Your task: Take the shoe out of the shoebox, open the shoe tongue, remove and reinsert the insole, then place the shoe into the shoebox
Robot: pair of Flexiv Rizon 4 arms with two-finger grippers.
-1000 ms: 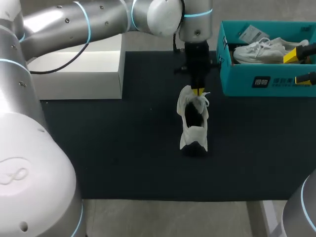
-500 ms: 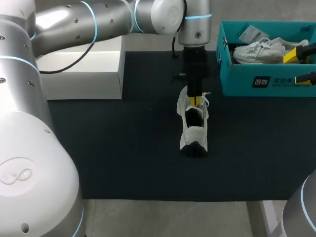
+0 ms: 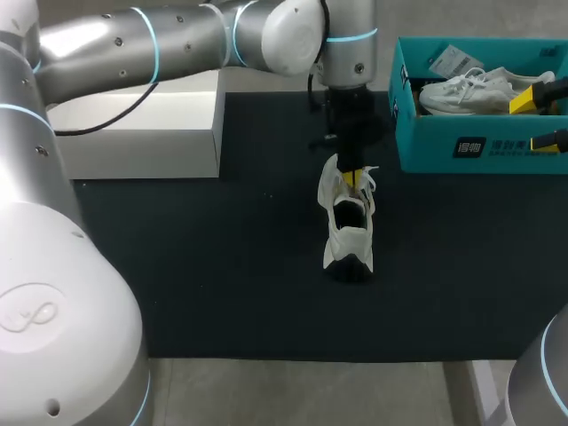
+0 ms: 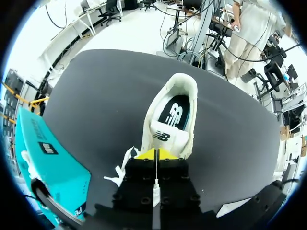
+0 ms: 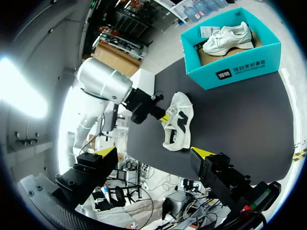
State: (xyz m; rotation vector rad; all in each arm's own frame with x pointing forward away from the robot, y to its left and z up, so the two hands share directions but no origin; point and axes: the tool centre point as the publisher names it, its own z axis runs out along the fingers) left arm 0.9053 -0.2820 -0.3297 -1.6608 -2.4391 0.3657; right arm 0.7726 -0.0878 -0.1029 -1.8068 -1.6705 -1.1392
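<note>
A white sneaker (image 3: 348,232) stands on the black mat (image 3: 222,266) near the middle, heel toward me. My left gripper (image 3: 352,177) is over its front, shut on the shoe tongue (image 4: 165,136); the yellow tips (image 4: 156,154) meet at the tongue's edge. The dark insole (image 4: 175,111) shows inside the shoe (image 4: 172,96). A teal shoebox (image 3: 479,146) at the far right holds a second white sneaker (image 3: 466,91). My right gripper (image 3: 541,120) hangs open at the box's right end. From its wrist view, the gripper (image 5: 153,153) faces the sneaker (image 5: 176,120) and the shoebox (image 5: 230,72).
A white box lid (image 3: 146,133) lies at the back left, partly on the mat. My left arm (image 3: 177,40) spans the back of the table from the left. Bare mat lies in front of and left of the sneaker.
My left gripper has come down slightly toward the shoe's opening, staying shut at the tongue. The sneaker and the right arm have not moved.
</note>
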